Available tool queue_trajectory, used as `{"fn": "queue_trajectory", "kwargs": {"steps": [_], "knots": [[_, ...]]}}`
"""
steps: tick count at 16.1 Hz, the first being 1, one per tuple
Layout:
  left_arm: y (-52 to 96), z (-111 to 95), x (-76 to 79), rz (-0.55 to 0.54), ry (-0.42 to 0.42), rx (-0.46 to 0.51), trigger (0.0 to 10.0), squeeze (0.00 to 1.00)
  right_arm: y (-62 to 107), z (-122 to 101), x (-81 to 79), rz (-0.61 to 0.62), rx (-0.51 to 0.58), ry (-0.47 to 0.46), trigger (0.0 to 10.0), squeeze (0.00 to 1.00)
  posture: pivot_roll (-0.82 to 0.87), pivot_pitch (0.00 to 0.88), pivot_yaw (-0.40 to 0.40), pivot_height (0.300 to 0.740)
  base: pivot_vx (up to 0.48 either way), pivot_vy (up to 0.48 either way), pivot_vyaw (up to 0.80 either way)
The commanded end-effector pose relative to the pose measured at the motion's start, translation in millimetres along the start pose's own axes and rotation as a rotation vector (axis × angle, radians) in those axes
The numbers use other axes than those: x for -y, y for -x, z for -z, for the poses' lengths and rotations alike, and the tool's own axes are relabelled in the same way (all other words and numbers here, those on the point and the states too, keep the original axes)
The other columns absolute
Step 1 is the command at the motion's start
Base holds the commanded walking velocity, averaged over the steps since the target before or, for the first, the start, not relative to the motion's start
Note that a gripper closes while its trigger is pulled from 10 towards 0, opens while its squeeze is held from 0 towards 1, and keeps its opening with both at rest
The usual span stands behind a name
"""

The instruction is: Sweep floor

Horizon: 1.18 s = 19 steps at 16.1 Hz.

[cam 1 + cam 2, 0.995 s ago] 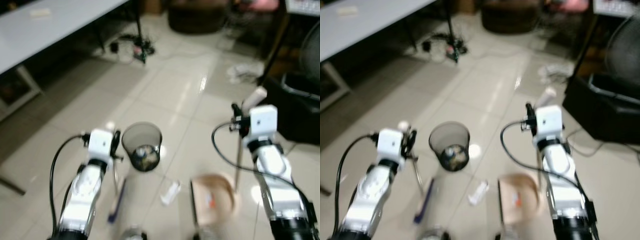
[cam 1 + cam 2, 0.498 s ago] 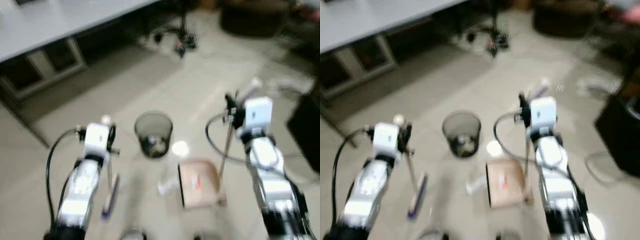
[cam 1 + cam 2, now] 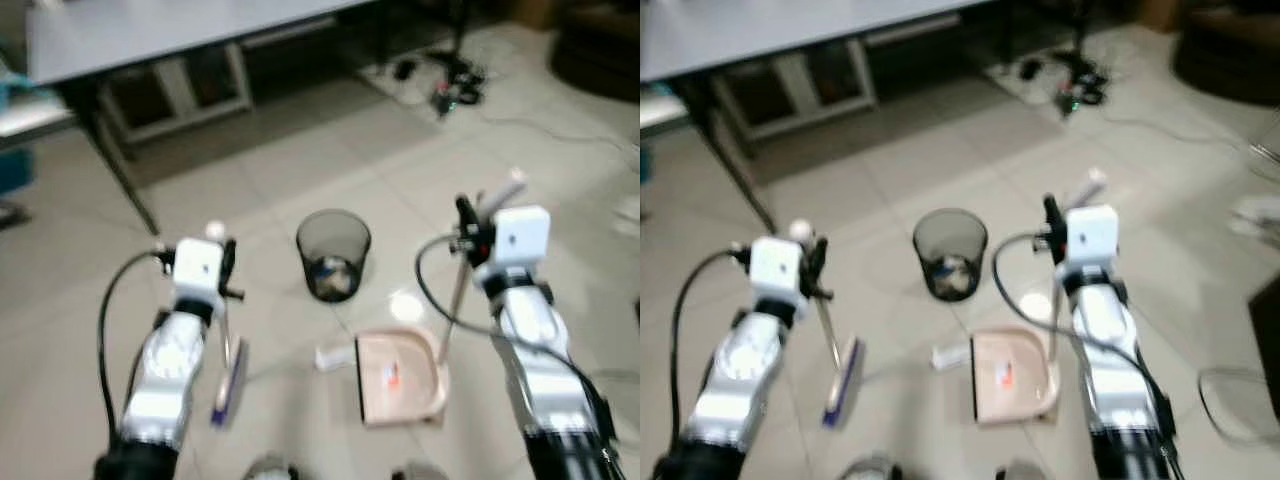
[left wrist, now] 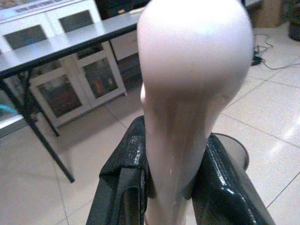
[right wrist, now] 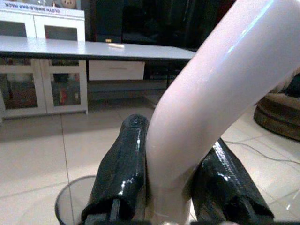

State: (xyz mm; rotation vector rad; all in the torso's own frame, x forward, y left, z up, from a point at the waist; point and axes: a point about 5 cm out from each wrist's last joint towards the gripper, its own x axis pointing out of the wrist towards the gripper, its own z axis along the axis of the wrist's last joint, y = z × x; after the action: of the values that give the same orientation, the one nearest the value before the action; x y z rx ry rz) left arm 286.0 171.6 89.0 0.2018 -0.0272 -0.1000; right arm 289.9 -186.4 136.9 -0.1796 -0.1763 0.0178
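Two tools are in hand over a pale tiled floor (image 3: 300,170). Left gripper (image 4: 173,187) is clenched on the pink handle of the broom (image 3: 230,385); the handle's rounded top sits between the black fingers (image 4: 124,183) in the left wrist view, and the broom head, with a blue-purple edge, rests on the tiles just beside the left arm. Right gripper (image 5: 173,183) is clenched on the bent pink handle of the dustpan (image 3: 400,375); the pale pink pan lies flat on the floor between the two arms, nearer the right one, with a small reddish scrap inside. Small white piece of litter (image 3: 333,356) lies touching or just beside the pan's left edge. Dark mesh bin (image 3: 333,254) stands upright beyond the pan, some rubbish inside. Grey table (image 3: 150,30) and a white cabinet with glass doors (image 4: 61,89) stand farther back; cables (image 3: 450,85) lie on the floor at the far right. Head views slightly blurred.
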Motion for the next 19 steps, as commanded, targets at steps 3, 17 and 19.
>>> {"fn": "queue_trajectory", "kwargs": {"steps": [3,17,19], "knots": [[-5.5,-10.0,0.7,-0.005,0.056,0.037,10.0,0.00,1.9,-2.5,-1.1,0.045,0.009,-0.076,10.0,0.00,-0.01,0.026,0.076,0.740,0.000,0.000,0.20],[-14.5,-23.3,2.0,0.049,0.011,0.129,10.0,0.00,7.1,-2.4,-0.1,0.094,0.006,-0.077,10.0,0.00,-0.03,0.047,0.092,0.740,0.215,0.000,0.00],[-14.5,-23.3,2.5,0.048,0.012,0.128,10.0,0.00,7.4,-3.0,0.7,0.097,0.009,-0.075,10.0,0.00,-0.03,0.043,0.089,0.740,0.364,0.000,0.00]]}}
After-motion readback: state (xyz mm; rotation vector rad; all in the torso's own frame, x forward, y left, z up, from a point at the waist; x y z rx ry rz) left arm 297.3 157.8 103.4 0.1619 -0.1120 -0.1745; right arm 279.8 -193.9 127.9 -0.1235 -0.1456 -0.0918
